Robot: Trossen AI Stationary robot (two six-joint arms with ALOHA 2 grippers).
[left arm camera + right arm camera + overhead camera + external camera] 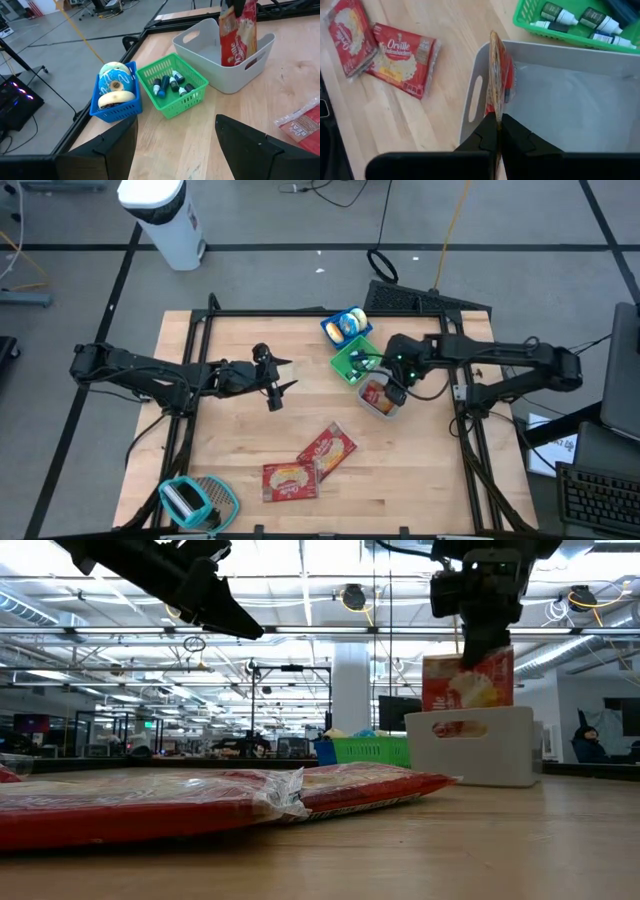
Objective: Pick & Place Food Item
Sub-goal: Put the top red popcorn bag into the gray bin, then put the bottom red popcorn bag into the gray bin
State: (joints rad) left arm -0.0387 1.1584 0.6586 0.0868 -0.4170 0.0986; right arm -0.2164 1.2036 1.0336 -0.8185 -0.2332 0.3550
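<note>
At about three o'clock on the bench (240, 440), the right pincer (497, 122) pinches an upright popcorn packet (496, 75), half lowered into the grey bin (560, 100). The left pincer (278, 383) hovers spread, empty. Released tilted, the packet could catch the bin's rim and topple out.

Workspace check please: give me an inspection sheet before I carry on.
Surface: wooden table, bare in the middle.
Job's things: popcorn packet upright in the white bin; two more packets flat on the table.
Clutter: green basket of small bottles; blue basket.
Grippers: right gripper shut on the packet over the bin; left gripper open, empty, mid-table.
Cables: yellow cable on the floor.
Surroundings: white cylinder behind the table.
</note>
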